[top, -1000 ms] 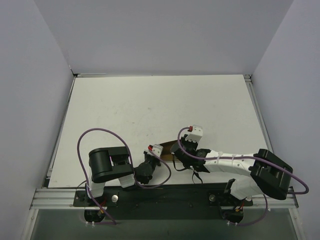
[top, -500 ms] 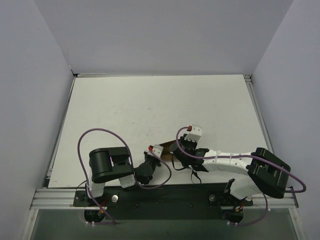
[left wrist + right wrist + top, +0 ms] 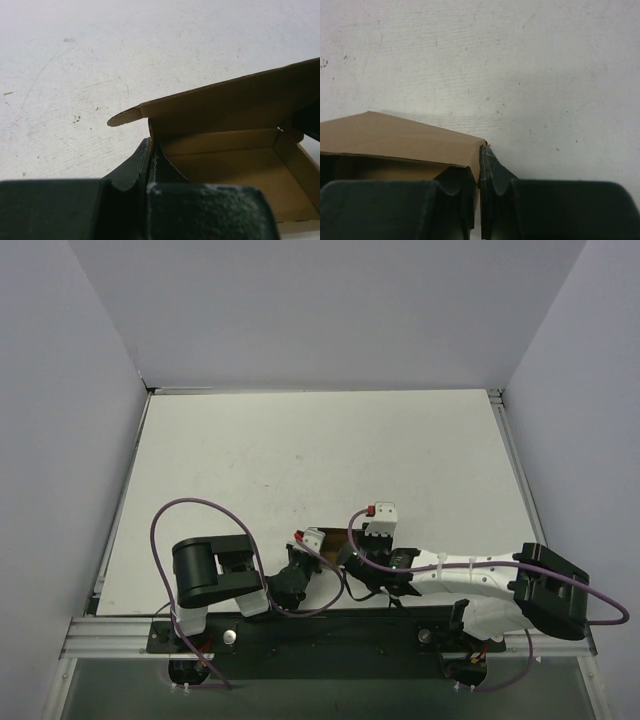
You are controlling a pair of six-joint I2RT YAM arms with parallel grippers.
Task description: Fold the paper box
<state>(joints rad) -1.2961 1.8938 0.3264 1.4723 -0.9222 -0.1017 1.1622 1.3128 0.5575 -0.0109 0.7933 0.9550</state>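
Cardboard: the brown paper box [image 3: 225, 125] is a half-formed tray. Its walls are up, and the lid flap is raised behind them with a rounded tab poking past the corner.
Left gripper [image 3: 151, 156]: closed, pinching one end wall between its fingers; the tray's hollow opens just to their right.
Right gripper [image 3: 481, 167]: closed too, nipping the opposite end wall, with the box stretching away left of its fingers.
Box position: between the two sets of fingers, low on the white table [image 3: 300, 440].
Change: within the last second the right wrist has swung back toward the near table edge, its forearm sinking nearer the base rail. The left arm has barely shifted.
Meaning: the ends seem pressed together to square the walls. The lid is not yet shut, so the folding looks only partway done.
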